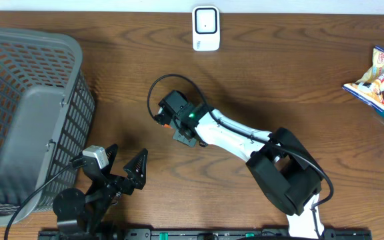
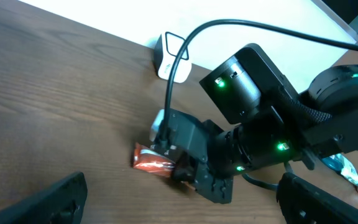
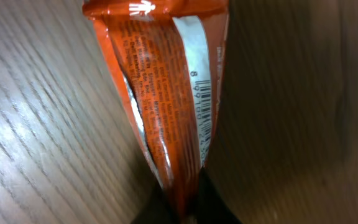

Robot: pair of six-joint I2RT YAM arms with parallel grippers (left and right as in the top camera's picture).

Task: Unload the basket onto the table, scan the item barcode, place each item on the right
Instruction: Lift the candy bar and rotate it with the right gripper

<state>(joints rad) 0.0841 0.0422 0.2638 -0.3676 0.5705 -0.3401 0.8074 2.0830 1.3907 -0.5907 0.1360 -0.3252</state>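
Orange foil snack wrapper [image 3: 160, 93] sat mid-worktop [image 1: 279, 80], one end pinched tight by the right fingers [image 3: 216, 208] while the left fingers [image 1: 139, 167] gaped empty at near left; looked light, crinkly and slippery, so I'd grip the crimped seam, keeping the barcode [image 3: 205, 118] clear.

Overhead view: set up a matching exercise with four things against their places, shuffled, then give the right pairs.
Things:
1. grey basket
2. white scanner
3. snack bags
4. orange packet

Places:
A. pinched in the right gripper
B. far edge of the table, middle
C. left side
D. right edge

Pairs: 1-C; 2-B; 3-D; 4-A
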